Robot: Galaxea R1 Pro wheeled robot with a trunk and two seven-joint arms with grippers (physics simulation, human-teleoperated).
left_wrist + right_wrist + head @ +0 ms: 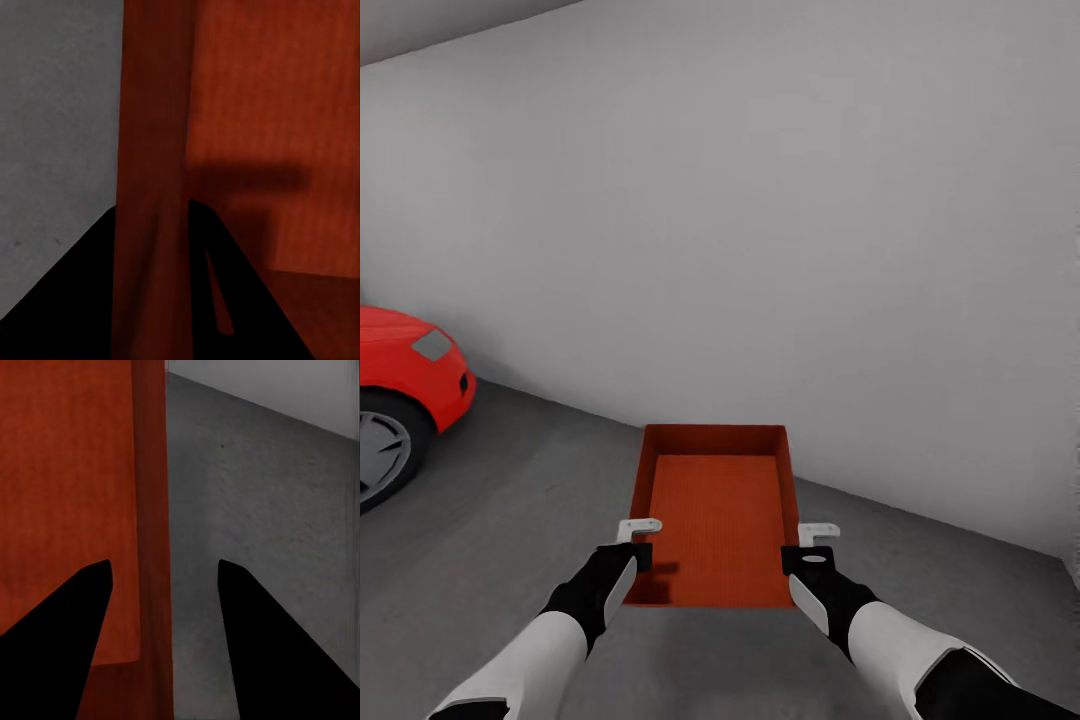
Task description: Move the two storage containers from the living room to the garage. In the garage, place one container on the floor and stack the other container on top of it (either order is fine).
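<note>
Orange-red, ribbed and lidless, one storage container (712, 520) sits low in the head view at about 6 o'clock, over the dark grey concrete floor (510, 520) of the garage; whether it rests on the floor or is lifted just clear of it cannot be told. At 12 o'clock beyond it rises a plain pale grey wall (760, 220), and at 9 o'clock the front of a red car (410, 375) with a grey wheel is cut off by the frame edge. The left gripper (641, 540) is at the container's left rim; in the left wrist view its dark fingers (225, 300) sit to either side of the side wall (154, 187), closed in against it. The right gripper (815, 545) is at the right rim; in the right wrist view its fingers (56, 637) straddle the wall (152, 547) with visible gaps, so a firm grip cannot be confirmed. Both wrist views are close and blurred
</note>
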